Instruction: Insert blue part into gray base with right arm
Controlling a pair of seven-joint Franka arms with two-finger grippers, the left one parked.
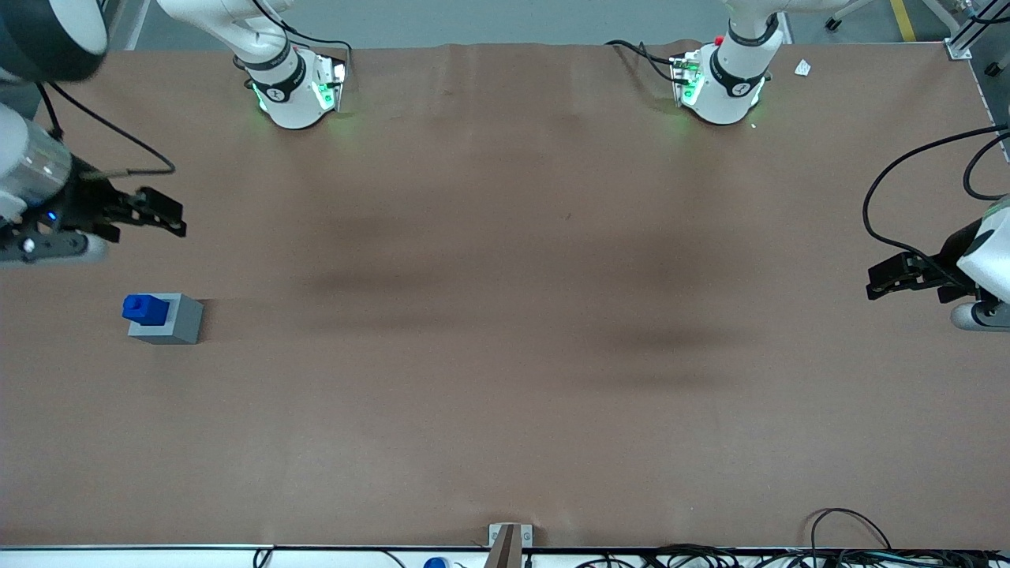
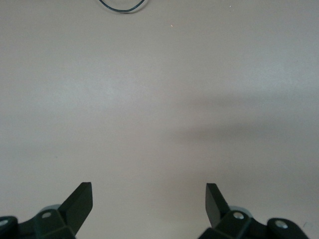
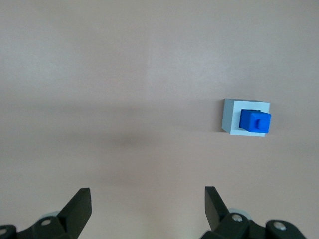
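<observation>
Blue part [image 1: 145, 308] sits seated in the gray base [image 1: 175, 324] on the brown table [image 1: 505, 315]; my gripper [image 1: 170, 218] hangs above, farther from the front camera, fingers [image 3: 79, 204] spread, holding nothing.

I see the blue part [image 1: 146, 308] sitting in the top of the gray base [image 1: 175, 323]. It is a small bright blue block with a little bump on top, and it stands up straight. The gray base is a bigger light gray cube. It rests flat on the brown table, toward the working arm's end. My gripper [image 1: 162, 214] hangs open, up and away from both.
</observation>
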